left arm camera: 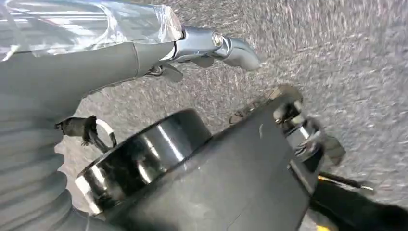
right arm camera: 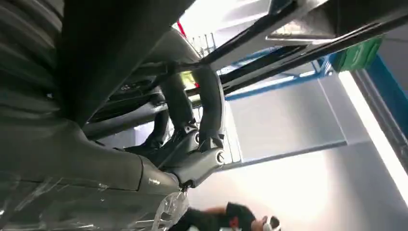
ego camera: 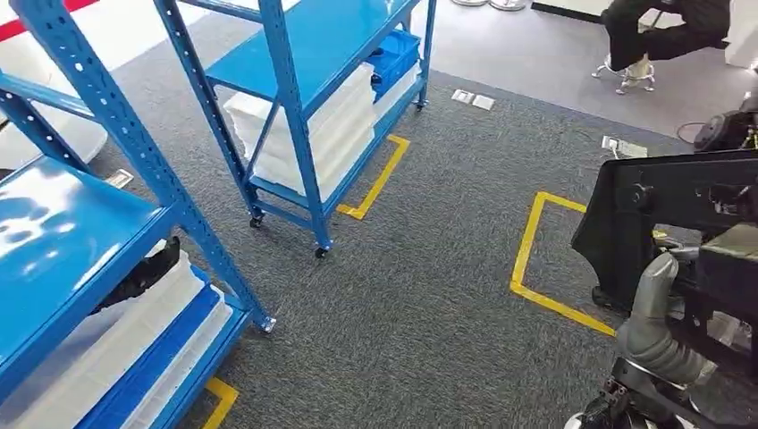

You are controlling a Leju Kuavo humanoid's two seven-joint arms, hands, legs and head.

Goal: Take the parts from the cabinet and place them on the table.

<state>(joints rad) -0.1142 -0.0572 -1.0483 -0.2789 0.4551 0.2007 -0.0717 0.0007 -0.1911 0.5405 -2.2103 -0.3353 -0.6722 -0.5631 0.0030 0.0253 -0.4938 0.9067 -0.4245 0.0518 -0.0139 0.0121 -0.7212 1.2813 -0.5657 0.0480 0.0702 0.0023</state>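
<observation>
My right hand [ego camera: 666, 322] sits at four o'clock in the head view, part hidden behind the black part [ego camera: 666, 210] it carries, whose far end runs off the three o'clock edge. In the right wrist view my fingers [right arm camera: 211, 103] curl over dark bars, but how they grip is hard to tell. My left hand [left arm camera: 211, 45] shows over blurred carpet [left arm camera: 346, 62]. The near blue rack [ego camera: 85, 232] is cut off at nine o'clock, a dark object [ego camera: 143, 273] half hidden under its shelf. A seated person [ego camera: 666, 31] is cropped at one o'clock.
</observation>
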